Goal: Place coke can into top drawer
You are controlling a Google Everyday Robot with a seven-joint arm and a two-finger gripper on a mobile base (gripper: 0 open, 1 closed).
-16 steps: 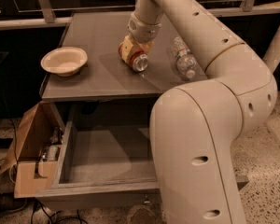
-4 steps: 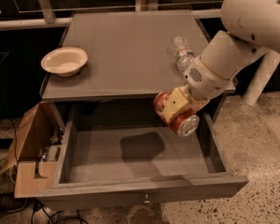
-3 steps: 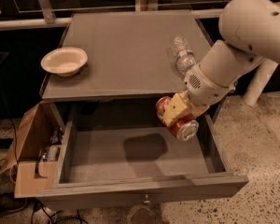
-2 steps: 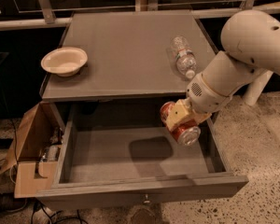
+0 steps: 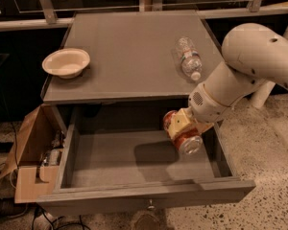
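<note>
The coke can (image 5: 186, 140) hangs tilted, clamped between the jaws of the gripper (image 5: 179, 127), over the right part of the open top drawer (image 5: 110, 163), with a clear water bottle (image 5: 188, 57) lying on the cabinet top (image 5: 129, 47) behind, a pale bowl (image 5: 66, 62) far left, and a cardboard box (image 5: 31, 145) beside the drawer's left wall.

Gripper (image 5: 181, 128) at 4 o'clock, over the right side of the drawer (image 5: 149, 190), jaws clamped round the can (image 5: 187, 140) and covering most of its side, so the lettering can't be read. Arm (image 5: 249, 61) runs off the right edge at 2 o'clock. The drawer's back is lost in shadow under the tabletop (image 5: 129, 47). Box (image 5: 31, 143) at 8 o'clock: contents too small to tell.
</note>
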